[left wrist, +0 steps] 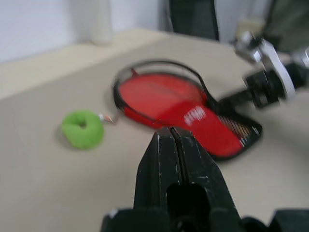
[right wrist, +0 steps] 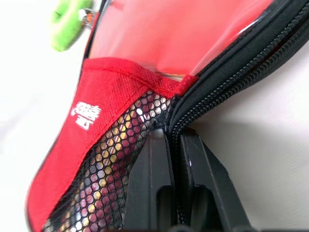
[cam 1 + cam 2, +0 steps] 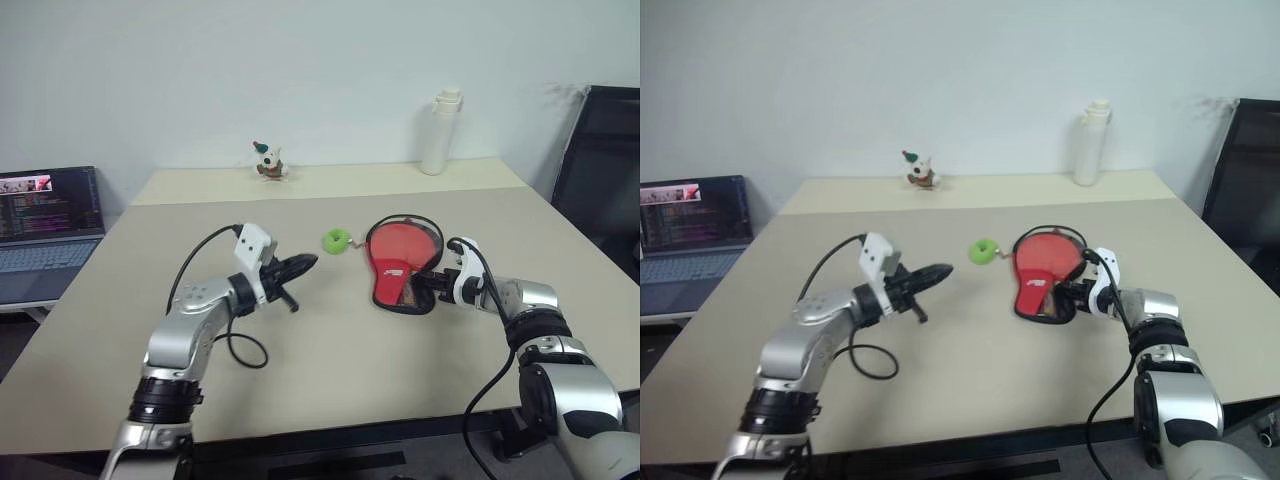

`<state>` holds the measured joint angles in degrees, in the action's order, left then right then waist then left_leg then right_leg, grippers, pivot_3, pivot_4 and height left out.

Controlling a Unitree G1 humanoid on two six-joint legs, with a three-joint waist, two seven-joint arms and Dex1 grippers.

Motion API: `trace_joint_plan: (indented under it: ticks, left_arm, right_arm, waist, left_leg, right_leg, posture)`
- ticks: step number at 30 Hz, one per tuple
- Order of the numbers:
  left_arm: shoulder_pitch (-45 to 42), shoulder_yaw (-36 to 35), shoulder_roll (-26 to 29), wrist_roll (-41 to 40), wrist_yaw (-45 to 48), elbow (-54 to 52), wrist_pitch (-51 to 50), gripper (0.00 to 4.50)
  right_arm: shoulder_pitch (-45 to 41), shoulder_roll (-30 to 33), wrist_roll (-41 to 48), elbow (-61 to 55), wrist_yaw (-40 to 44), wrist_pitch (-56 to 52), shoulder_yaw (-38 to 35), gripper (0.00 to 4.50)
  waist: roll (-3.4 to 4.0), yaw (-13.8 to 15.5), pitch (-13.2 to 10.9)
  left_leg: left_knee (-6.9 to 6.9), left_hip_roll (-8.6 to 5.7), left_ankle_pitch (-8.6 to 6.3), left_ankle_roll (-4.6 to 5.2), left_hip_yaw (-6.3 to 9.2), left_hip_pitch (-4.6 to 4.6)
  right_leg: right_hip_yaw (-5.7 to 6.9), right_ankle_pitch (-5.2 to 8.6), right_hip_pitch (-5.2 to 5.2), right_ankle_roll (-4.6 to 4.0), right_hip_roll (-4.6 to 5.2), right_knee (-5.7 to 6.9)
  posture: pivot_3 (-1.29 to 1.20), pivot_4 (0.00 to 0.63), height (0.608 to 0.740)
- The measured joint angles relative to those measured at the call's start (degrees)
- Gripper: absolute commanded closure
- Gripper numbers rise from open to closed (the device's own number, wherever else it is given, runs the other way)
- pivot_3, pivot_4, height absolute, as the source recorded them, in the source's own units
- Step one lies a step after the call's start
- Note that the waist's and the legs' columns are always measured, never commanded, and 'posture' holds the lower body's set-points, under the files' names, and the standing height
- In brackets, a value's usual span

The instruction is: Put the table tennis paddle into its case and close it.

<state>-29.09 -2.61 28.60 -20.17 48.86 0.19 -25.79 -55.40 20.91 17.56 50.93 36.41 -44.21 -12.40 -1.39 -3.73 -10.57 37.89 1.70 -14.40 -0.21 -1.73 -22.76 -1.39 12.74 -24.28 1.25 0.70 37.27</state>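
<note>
1. The paddle (image 1: pixel 154 94) lies inside the case (image 3: pixel 400 268) on the table (image 3: pixel 330 350), toward the robot's right; insertion looks done, its red face showing through the clear panel.
2. The zip along the round end gapes in a loose black loop, so closing is still to come.
3. The right gripper (image 3: pixel 432 283), jaws pressed together, pinches the case's zip edge by the mesh end.
4. The left gripper (image 3: pixel 298 266), fully closed and holding nothing, hovers near the table's middle, apart from the case.
5. The green pull tag (image 3: pixel 337 240) rests on the table just beside the case's round end.
6. Count: one paddle, one case, one tag; also one bottle (image 3: pixel 440 132), one figurine (image 3: pixel 267 160), one laptop (image 3: pixel 45 232).
</note>
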Motion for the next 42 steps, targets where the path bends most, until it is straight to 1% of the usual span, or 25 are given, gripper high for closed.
trace_joint_plan:
  ticks: [2, 4, 7, 15, 21, 25, 30, 42]
  left_arm:
    - [1.79, 0.25, 2.26, -0.28, 3.19, -0.27, -0.05, 4.50]
    - [3.81, 0.84, 5.20, -1.39, 7.12, -1.15, -0.55, 4.50]
    - [5.63, 1.36, 8.09, -2.69, 11.40, -2.95, -1.66, 4.50]
    - [8.48, 2.50, 11.04, -5.15, 16.76, -7.12, -4.06, 4.50]
    - [10.34, 3.55, 11.91, -6.72, 18.23, -10.02, -5.42, 4.50]
    - [10.74, 3.67, 12.50, -6.83, 18.32, -10.67, -6.11, 4.50]
    - [10.79, 4.59, 12.61, -6.83, 19.32, -10.67, -6.23, 4.50]
    - [12.63, 4.90, 12.61, -6.18, 20.99, -8.50, -2.29, 4.50]
  right_arm:
    - [0.88, -1.27, 1.81, -3.25, 0.02, -3.07, -0.47, 4.48]
    - [3.28, -3.23, 4.00, -9.64, -0.37, -7.38, -0.84, 4.48]
    - [7.95, -5.78, 6.76, -19.76, -1.59, -13.67, -0.64, 4.48]
    - [21.27, -10.51, 12.67, -45.92, -7.08, -28.45, 1.48, 4.48]
    - [28.81, -12.52, 16.10, -59.63, -10.82, -36.70, 1.04, 4.48]
    - [31.74, -12.88, 18.13, -64.63, -12.56, -41.12, -1.39, 4.48]
    - [34.21, -11.44, 19.55, -67.74, -13.08, -44.64, -4.55, 4.48]
    - [36.47, -10.69, 19.95, -69.67, -13.76, -46.24, -6.76, 4.48]
  waist:
    - [0.01, -0.02, -0.01]
    - [0.02, 0.05, -0.01]
    - [0.03, 0.39, -0.02]
    - [0.03, 0.87, -0.02]
    - [0.03, 0.85, -0.02]
    - [0.02, 0.89, -0.02]
    - [0.02, 0.99, -0.02]
    - [0.02, 1.38, -0.01]
  left_leg:
    - [-0.01, 0.04, 0.00, 0.00, 0.03, -0.08]
    - [-0.02, 0.09, 0.00, 0.00, 0.09, -0.14]
    - [-0.02, 0.05, -0.01, 0.00, 0.14, -0.20]
    - [0.01, -0.04, -0.01, 0.00, 0.15, -0.20]
    - [0.01, -0.02, -0.01, 0.00, 0.18, -0.18]
    - [0.02, -0.04, -0.01, 0.00, 0.20, -0.18]
    - [0.01, -0.05, -0.01, 0.00, 0.19, -0.19]
    - [0.01, -0.05, -0.01, 0.01, 0.21, -0.19]
  right_leg:
    - [0.02, 0.00, -0.09, -0.01, -0.02, 0.01]
    - [0.07, 0.01, -0.11, -0.01, -0.01, 0.01]
    - [0.14, 0.01, -0.11, -0.01, 0.07, -0.03]
    - [0.20, 0.03, -0.09, 0.02, 0.20, -0.06]
    - [0.22, 0.18, -0.08, 0.25, 0.16, -0.05]
    - [0.23, 0.20, -0.06, 0.27, 0.16, -0.07]
    - [0.23, 0.21, -0.03, 0.30, 0.17, -0.15]
    - [0.25, 0.22, -0.01, 0.30, 0.17, -0.19]
  posture:
    - [0.00, 0.150, 0.740]
    - [0.00, 0.150, 0.740]
    - [0.00, 0.150, 0.740]
    - [0.00, 0.150, 0.740]
    - [0.00, 0.150, 0.740]
    - [0.00, 0.150, 0.740]
    - [0.00, 0.150, 0.740]
    - [0.00, 0.150, 0.740]
